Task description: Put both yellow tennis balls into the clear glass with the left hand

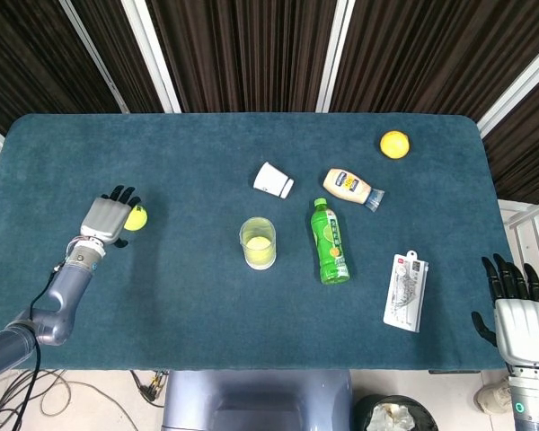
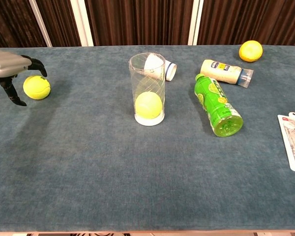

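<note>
At the near right edge of the counter (image 1: 207, 296), my right hand (image 1: 521, 323) hangs off the corner, its fingers apart and holding nothing, well away from the work. Just left of it lies a flat white packet (image 1: 406, 292).

In the middle stands the clear glass (image 2: 147, 88), upright, with one yellow tennis ball (image 2: 148, 105) resting at its bottom. To its right a green bottle (image 2: 217, 104) lies on its side.

Out at the left, my left hand (image 1: 109, 218) is low beside the second tennis ball (image 2: 36, 86), on its left, which sits on the counter. My fingers (image 2: 38, 64) are spread and curved beside it, with the thumb reaching down on the near side; I judge they have not closed on it, though from the head view I cannot tell whether anything touches.

This ball should be light, springy and fuzzy, so the felt will give good friction and it will not break. It will roll away on the cloth if nudged from one side. I would take it across its widest part, thumb against fingers on opposite sides, squeezing only modestly. The glass is the fragile piece: narrow, tall and tippable, so the ball wants lowering into the mouth, not dropping against the rim.

Farther back lie a tipped white paper cup (image 2: 161, 68), a mayonnaise bottle (image 2: 225, 72) and, at the far right, an orange (image 2: 250, 50).
</note>
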Robot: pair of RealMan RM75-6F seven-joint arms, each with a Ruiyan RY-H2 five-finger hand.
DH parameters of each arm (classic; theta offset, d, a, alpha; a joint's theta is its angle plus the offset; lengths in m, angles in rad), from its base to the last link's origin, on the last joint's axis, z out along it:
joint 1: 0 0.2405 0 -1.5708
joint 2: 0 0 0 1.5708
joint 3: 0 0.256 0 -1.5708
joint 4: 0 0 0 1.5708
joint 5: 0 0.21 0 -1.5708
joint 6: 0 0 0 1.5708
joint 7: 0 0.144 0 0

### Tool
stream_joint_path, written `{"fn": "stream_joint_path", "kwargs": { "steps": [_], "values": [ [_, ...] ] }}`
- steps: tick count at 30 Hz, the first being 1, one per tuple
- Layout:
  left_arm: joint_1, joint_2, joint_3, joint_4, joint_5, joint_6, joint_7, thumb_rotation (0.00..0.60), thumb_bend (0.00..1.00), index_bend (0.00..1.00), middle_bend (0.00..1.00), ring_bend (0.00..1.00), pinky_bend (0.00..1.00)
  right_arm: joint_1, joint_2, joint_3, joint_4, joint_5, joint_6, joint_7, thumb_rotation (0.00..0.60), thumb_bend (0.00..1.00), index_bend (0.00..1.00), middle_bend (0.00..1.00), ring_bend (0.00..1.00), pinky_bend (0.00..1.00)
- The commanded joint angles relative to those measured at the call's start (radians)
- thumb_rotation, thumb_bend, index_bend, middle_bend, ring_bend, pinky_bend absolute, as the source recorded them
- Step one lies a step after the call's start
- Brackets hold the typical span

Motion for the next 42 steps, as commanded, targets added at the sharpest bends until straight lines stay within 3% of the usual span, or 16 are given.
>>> {"fn": "stream_joint_path", "kwargs": {
  "steps": [1, 4, 12, 21, 27, 34, 42],
  "values": [
    [-0.003, -0.013, -0.007, 0.006, -0.004, -0.001, 0.008, 0.6, 0.13, 0.2, 0.13, 0.12, 0.39, 0.0, 0.001, 0.0, -0.001, -0.001, 0.001, 0.0, 0.6, 0.34, 0.03, 0.08, 0.12, 0.06],
    [-0.003, -0.024, -0.006, 0.014, 0.002, 0.004, 0.022, 0.6, 0.15, 0.21, 0.19, 0.18, 0.43, -0.001, 0.002, 0.001, -0.001, -0.001, 0.003, 0.002, 0.6, 0.34, 0.03, 0.08, 0.12, 0.06],
    [-0.006, -0.052, -0.01, 0.036, -0.007, -0.014, 0.054, 0.6, 0.19, 0.26, 0.24, 0.22, 0.46, -0.003, 0.004, 0.002, -0.003, -0.001, 0.007, 0.007, 0.6, 0.34, 0.03, 0.08, 0.12, 0.06],
    [-0.001, -0.087, -0.012, 0.075, 0.046, 0.038, 0.038, 0.6, 0.38, 0.44, 0.49, 0.41, 0.65, -0.004, 0.006, 0.002, -0.007, -0.002, 0.009, 0.01, 0.6, 0.34, 0.03, 0.08, 0.12, 0.06],
    [0.004, -0.066, -0.026, 0.057, 0.076, 0.066, -0.001, 0.6, 0.4, 0.48, 0.51, 0.44, 0.68, -0.005, 0.006, 0.002, -0.008, -0.002, 0.01, 0.01, 0.6, 0.34, 0.03, 0.08, 0.12, 0.06],
    [0.007, 0.068, -0.074, -0.161, 0.147, 0.18, -0.058, 0.6, 0.4, 0.47, 0.5, 0.44, 0.68, -0.007, 0.005, 0.007, -0.009, 0.006, 0.013, 0.011, 0.6, 0.34, 0.03, 0.08, 0.12, 0.06],
    [-0.018, 0.228, -0.179, -0.56, 0.141, 0.264, -0.006, 0.6, 0.39, 0.46, 0.49, 0.44, 0.68, -0.007, 0.005, 0.006, -0.01, 0.004, 0.013, 0.008, 0.6, 0.34, 0.03, 0.08, 0.12, 0.06]
  ]
}}
